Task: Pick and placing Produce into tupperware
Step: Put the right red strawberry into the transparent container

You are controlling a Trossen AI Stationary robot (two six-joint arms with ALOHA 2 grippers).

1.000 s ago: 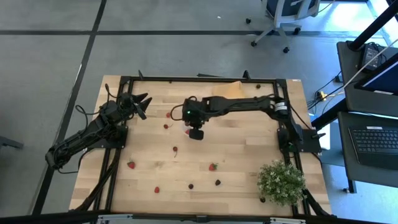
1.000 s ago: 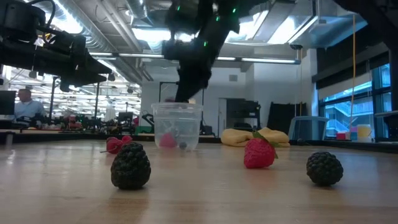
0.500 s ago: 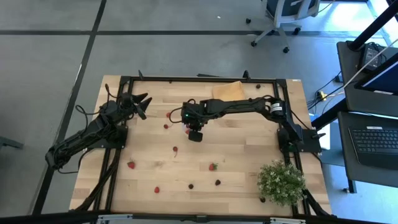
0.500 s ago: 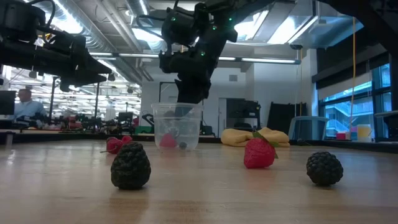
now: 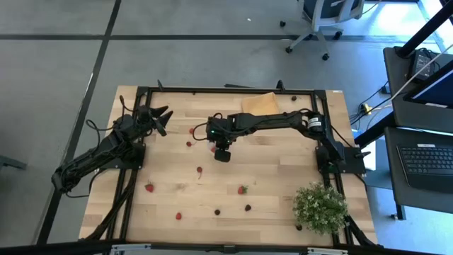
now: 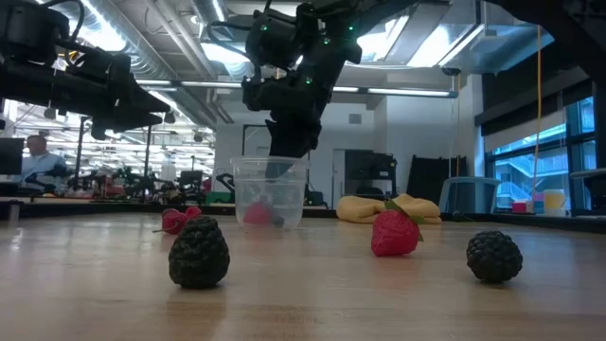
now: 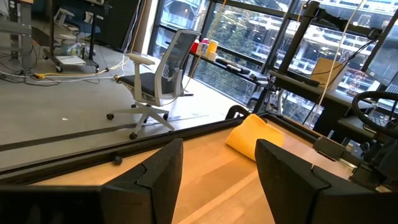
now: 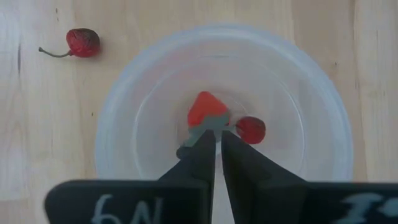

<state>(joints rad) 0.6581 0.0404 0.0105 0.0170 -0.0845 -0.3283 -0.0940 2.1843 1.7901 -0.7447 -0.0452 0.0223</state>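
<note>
Right gripper (image 8: pixel 218 142): mine, poised straight above the cup (image 8: pixel 124 118) near the tabletop's middle, a little toward the far edge; my fingers (image 8: pixel 198 163) are almost together with only a thin slit between them, and nothing is pinched there.
Cup contents: a red strawberry (image 8: pixel 206 111) and a darker red cherry (image 8: pixel 250 129) lie on the bottom, touching or nearly so, just past my fingertips.
Cup, low view: the clear tub (image 6: pixel 270 192) stands upright on the wood, red fruit showing through its wall, my right arm dropping into it from above.
Left gripper (image 5: pixel 160 117): parked near the tabletop's left edge toward the far corner, raised off the wood; my fingers (image 7: pixel 160 173) are spread wide with nothing between them.
Loose produce: a stemmed cherry (image 8: pixel 83 42) lies on the wood just beside the cup; more red pieces (image 5: pixel 191 131) sit between the cup and my left gripper; others are scattered toward the near edge, among them a strawberry (image 5: pixel 242 189) and two dark berries (image 5: pixel 248 207).
Nearest the low camera: a blackberry (image 6: pixel 199 252), a strawberry (image 6: pixel 395 233) and a second blackberry (image 6: pixel 493 256).
Writing: white marks on my right wrist read roughly "6N" (image 8: pixel 111 208); I cannot make them out for certain.
Cloth (image 5: pixel 258 102): yellow, folded, at the far edge.
Plant (image 5: pixel 320 207): green with white flowers, at the near right corner.
</note>
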